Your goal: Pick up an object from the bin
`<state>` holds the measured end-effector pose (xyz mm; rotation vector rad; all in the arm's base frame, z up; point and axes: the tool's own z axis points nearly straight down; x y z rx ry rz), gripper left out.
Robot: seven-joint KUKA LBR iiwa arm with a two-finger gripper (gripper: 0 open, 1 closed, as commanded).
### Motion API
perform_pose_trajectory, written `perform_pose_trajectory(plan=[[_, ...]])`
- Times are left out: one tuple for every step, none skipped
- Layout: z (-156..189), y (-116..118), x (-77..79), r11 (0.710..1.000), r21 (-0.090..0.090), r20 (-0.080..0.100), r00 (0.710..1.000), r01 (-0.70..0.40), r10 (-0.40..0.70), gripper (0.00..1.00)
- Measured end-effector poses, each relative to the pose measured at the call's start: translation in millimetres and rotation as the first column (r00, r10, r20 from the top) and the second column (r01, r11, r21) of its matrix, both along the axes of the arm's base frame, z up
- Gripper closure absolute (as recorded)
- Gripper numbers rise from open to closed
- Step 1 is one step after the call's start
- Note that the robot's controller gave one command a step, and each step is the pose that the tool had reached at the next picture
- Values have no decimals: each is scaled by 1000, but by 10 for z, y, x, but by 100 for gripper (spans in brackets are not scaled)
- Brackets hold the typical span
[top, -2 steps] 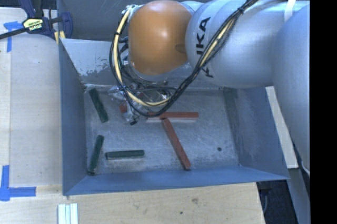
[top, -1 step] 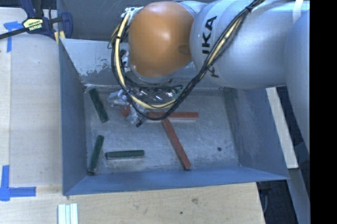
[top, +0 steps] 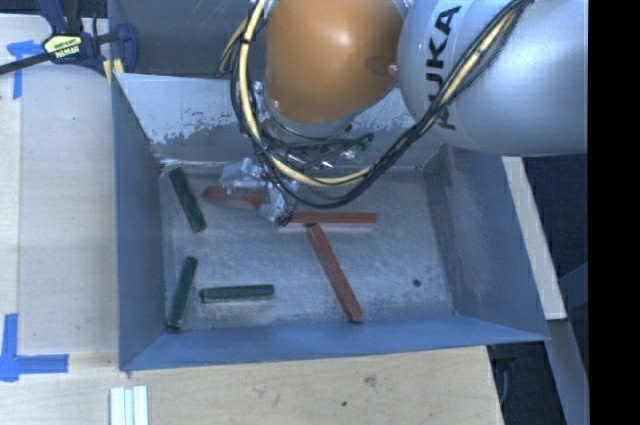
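My gripper (top: 262, 185) is low at the back middle of the bin, mostly hidden under the arm's orange dome and cables. A short red-brown stick (top: 226, 197) lies right at it and pokes out to its left. A second red-brown stick (top: 338, 220) lies flat just to the gripper's right, its left end close under the gripper. A third, longer red-brown stick (top: 335, 271) runs diagonally from there toward the front right. I cannot make out whether anything is gripped.
Three dark green sticks lie on the left side: one (top: 186, 199) tilted near the back left, one (top: 181, 293) by the front left wall, one (top: 236, 293) flat near the front. The arm covers the back right of the bin.
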<state>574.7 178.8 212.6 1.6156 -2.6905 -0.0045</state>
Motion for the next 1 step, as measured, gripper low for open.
perform_pose_trajectory(plan=[[618,79,-111,992,1,3,992,123,-123,100]])
